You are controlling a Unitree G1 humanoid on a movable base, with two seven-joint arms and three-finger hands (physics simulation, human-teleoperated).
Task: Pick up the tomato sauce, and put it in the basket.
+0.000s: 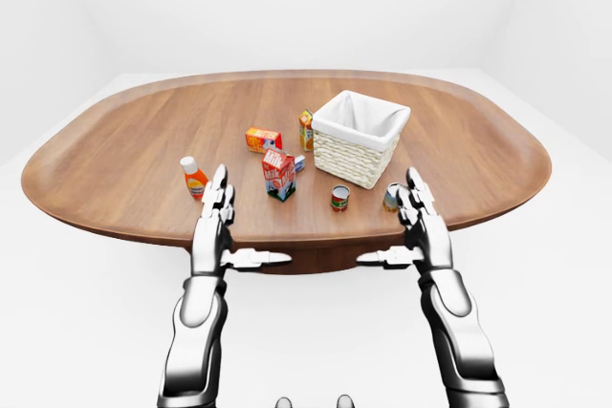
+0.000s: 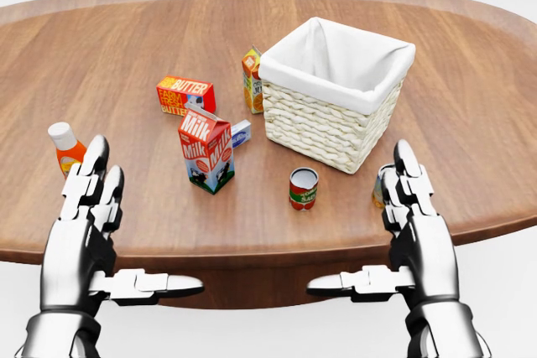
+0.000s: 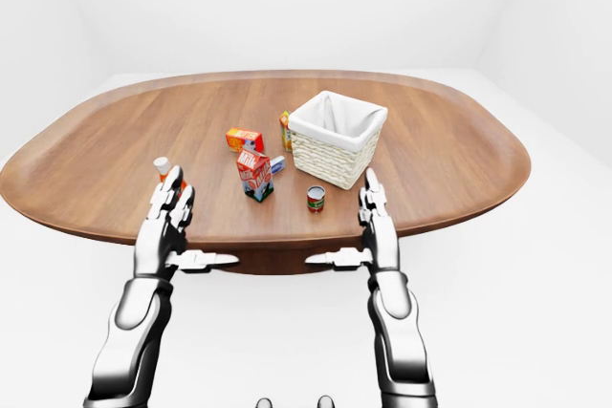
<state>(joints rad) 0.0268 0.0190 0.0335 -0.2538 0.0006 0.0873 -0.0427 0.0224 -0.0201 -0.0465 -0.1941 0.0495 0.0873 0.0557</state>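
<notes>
Your robot's left hand [image 2: 84, 224] and right hand [image 2: 417, 228] share one build: smooth white plastic-like shells with black joints between segments. You get three fingers per hand, each a chain of blocky, faceted links ending in a rounded tip. Your thumbs are flatter, made of rectangular plates with black joint gaps. The palms are smooth, broad shells. In the left-eye view your forearms [image 1: 196, 332] read as smooth white shells that swell toward the elbow, with dark bands at the wrists. You'll find no cables, screws or markings visible.
</notes>
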